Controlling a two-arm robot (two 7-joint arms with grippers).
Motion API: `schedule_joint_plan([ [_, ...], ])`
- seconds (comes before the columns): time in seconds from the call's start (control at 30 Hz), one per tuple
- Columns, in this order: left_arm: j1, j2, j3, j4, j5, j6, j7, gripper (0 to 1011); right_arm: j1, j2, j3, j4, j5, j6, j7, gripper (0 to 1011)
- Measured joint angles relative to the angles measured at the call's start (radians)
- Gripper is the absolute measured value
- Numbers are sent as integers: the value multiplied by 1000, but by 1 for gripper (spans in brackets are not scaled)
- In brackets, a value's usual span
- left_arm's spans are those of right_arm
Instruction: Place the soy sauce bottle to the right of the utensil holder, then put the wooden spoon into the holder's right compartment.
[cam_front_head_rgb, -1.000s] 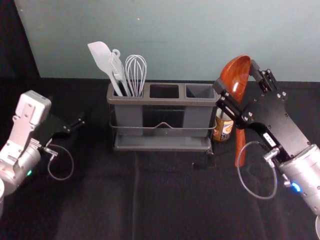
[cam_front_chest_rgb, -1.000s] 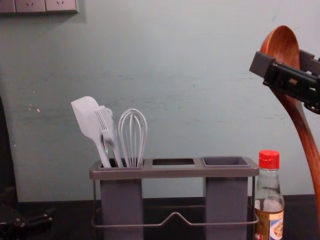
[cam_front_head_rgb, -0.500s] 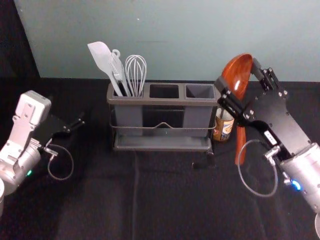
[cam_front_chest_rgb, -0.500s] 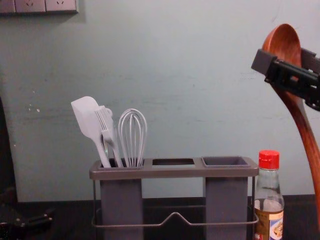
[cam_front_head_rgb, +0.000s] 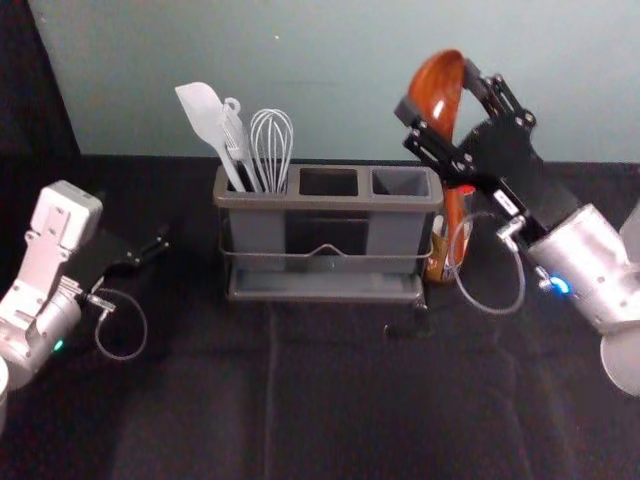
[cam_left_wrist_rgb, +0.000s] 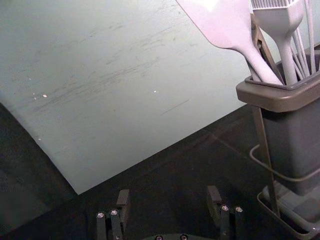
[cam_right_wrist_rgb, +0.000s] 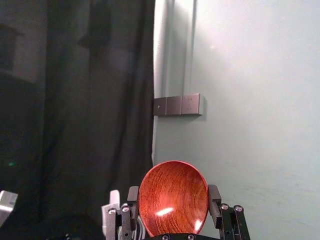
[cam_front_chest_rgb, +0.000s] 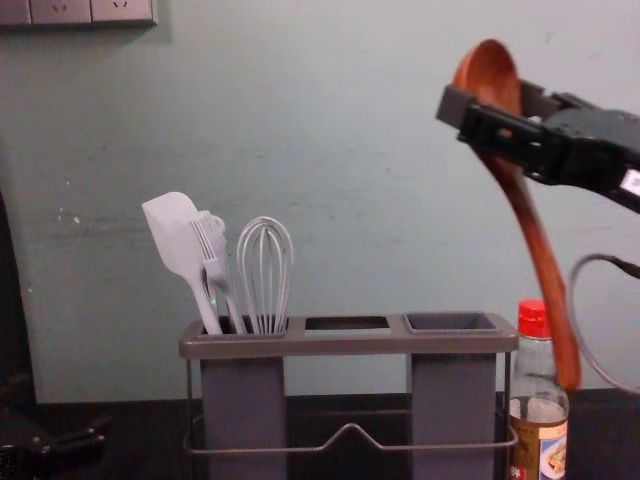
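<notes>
at the far left, in the head view, the left gripper is parked low over the dark table, well apart from the holder, its jaws spread wide (the left wrist view makes that plain). high on the wall at the chest view's left is a switch panel. next comes the utensil holder, upright, its left compartment filled with a pale spatula, a pale brush and a whisk, all heads up. then the middle compartment, then the right compartment, open at the top. above and to the right of that one, raised in the air, is the wooden spoon, bowl up and handle down, leaning so that the bowl lies further left than the handle's end. the right gripper reaches in from the right and is closed on the bowl, a jaw at either side (a snug hold, by the right wrist view). the soy sauce bottle, red cap on top, stands upright just beside the holder's right end, and the spoon's handle partly covers it in the head view
</notes>
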Motion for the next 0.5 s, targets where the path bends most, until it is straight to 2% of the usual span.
schedule_joint_plan([
  [0.1, 0, 0, 0, 0, 0, 0, 0, 1005, 47, -2, -14, 44, 1, -7, 11, 837],
  [0.27, 0, 0, 0, 0, 0, 0, 0, 1005, 157, -19, -47, 152, -1, -40, 22, 837],
  [0.47, 0, 0, 0, 0, 0, 0, 0, 1005, 241, -41, -76, 250, -5, -82, 27, 838],
  [0.5, 0, 0, 0, 0, 0, 0, 0, 1005, 241, -41, -76, 250, -5, -82, 27, 837],
])
